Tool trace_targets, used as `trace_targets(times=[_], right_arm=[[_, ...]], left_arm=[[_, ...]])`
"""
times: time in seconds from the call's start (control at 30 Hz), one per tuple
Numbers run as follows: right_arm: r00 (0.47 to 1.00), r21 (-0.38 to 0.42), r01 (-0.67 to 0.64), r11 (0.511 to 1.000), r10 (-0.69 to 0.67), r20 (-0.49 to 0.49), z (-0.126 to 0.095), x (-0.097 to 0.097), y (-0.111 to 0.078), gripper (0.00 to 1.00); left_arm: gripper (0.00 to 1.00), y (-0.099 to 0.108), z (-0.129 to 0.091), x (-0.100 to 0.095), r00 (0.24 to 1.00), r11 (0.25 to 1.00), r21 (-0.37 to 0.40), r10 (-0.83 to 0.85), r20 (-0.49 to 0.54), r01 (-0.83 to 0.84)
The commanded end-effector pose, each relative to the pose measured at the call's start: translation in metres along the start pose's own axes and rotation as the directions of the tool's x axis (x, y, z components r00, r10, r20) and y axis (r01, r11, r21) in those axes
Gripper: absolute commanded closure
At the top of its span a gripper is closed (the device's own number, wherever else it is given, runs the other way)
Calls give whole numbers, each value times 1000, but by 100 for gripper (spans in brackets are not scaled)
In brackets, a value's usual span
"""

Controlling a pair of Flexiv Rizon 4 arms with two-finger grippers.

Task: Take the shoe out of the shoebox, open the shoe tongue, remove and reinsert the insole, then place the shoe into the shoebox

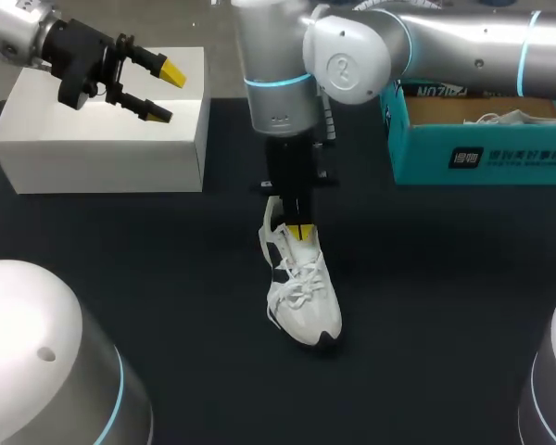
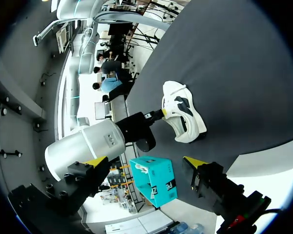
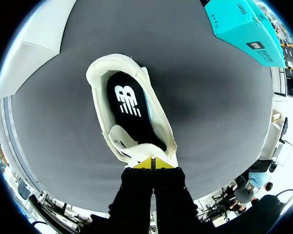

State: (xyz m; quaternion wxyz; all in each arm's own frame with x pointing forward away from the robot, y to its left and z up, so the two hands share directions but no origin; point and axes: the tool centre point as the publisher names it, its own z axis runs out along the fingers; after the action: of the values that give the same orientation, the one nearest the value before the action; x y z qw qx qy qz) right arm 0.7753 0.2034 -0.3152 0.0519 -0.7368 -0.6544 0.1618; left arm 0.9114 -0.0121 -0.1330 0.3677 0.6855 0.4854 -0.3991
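Sneaker (image 1: 301, 295) at counter (image 1: 435, 306) centre: right fingers (image 1: 301, 232) clench its tongue (image 3: 163, 155), likely soft and light; my left fingers (image 1: 156, 112) hang released.

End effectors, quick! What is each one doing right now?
Left end effector: open, holding nothing.
Right end effector: closed, pinching the shoe by its tongue.

Print and a square logo stand on the side of the teal shoebox (image 1: 482, 158), well away from the right gripper (image 3: 153, 163), a white logo lies on the black insole (image 3: 129, 109) of the shoe (image 3: 112, 62) just ahead of it, and a round mark on the right arm (image 1: 345, 67).
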Motion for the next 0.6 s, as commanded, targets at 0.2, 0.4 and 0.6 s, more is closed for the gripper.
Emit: trace_targets(times=[0.2,0.4,0.6], right_arm=[[999,25,-23,999,23,26,11,-1,-9,100],[999,37,-44,998,44,1,27,-13,-1,100],[999,44,-36,998,36,-9,35,-16,17,100]], left_arm=[[0,-1,0,-1,1000,1000,-1,1,-3,-1],[0,-1,0,-1,1000,1000,-1,1,-3,-1],[0,-1,0,-1,1000,1000,-1,1,-3,-1]])
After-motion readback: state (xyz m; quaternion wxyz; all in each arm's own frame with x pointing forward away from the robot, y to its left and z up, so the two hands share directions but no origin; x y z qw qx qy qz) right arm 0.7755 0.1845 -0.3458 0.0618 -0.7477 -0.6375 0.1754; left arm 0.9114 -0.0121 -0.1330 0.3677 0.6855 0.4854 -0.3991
